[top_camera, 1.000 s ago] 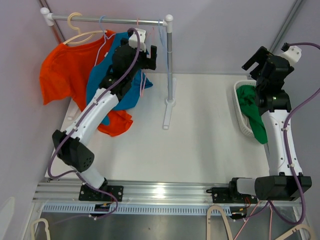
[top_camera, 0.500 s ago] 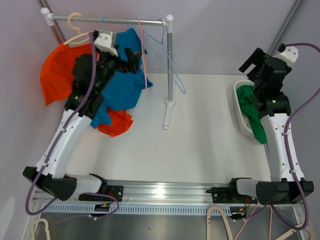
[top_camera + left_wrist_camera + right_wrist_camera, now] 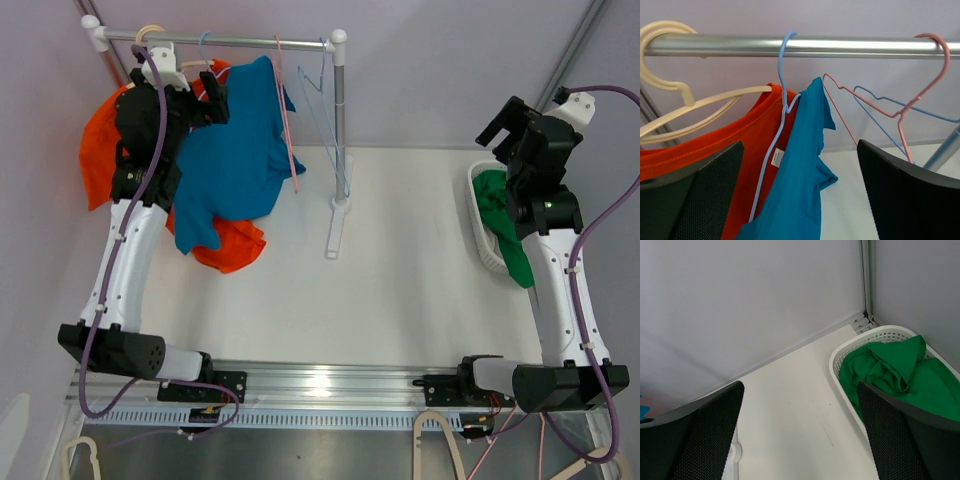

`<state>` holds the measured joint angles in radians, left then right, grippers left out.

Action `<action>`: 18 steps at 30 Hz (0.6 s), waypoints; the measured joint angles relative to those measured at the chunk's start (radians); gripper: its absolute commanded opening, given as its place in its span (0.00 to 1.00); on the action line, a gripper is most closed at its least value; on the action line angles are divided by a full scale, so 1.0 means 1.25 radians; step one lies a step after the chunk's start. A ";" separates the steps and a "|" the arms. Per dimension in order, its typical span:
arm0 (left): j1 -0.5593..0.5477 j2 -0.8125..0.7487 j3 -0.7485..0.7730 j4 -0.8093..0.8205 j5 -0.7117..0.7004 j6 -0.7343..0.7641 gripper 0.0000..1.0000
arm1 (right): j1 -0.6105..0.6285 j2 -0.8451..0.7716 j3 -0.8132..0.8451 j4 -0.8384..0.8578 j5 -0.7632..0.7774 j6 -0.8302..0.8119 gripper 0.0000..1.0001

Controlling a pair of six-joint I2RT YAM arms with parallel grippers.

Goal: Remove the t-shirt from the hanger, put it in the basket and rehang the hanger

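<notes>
L: my left gripper (image 3: 799, 165) spread, holding nothing | blue t-shirt (image 3: 807, 130) just beyond, between my fingers, on blue hanger (image 3: 781, 75) | white tag (image 3: 777, 156) at collar, print unreadable | R: my right gripper (image 3: 800, 395) spread, empty

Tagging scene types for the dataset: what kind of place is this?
Probably a lab test cell, not a home: plain pale panel walls, a small clothes rail standing on a white table, and an aluminium track along the table's near edge.
</notes>
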<state>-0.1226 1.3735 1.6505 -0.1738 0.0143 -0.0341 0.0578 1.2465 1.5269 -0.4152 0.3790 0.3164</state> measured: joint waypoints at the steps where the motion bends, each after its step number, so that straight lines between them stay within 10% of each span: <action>1: 0.008 0.016 0.016 -0.002 0.010 0.000 0.99 | 0.000 0.000 0.000 0.000 0.000 -0.001 0.99; 13: 0.048 0.226 0.222 -0.038 0.037 -0.001 0.94 | 0.000 0.010 0.000 0.011 -0.002 -0.021 1.00; 18: 0.049 0.279 0.260 -0.049 0.052 -0.012 0.66 | 0.000 0.028 0.000 0.025 -0.002 -0.026 0.99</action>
<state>-0.0620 1.7218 1.9759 -0.2348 0.0792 -0.0486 0.0582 1.2816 1.5269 -0.3843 0.3771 0.2836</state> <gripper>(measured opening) 0.717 0.993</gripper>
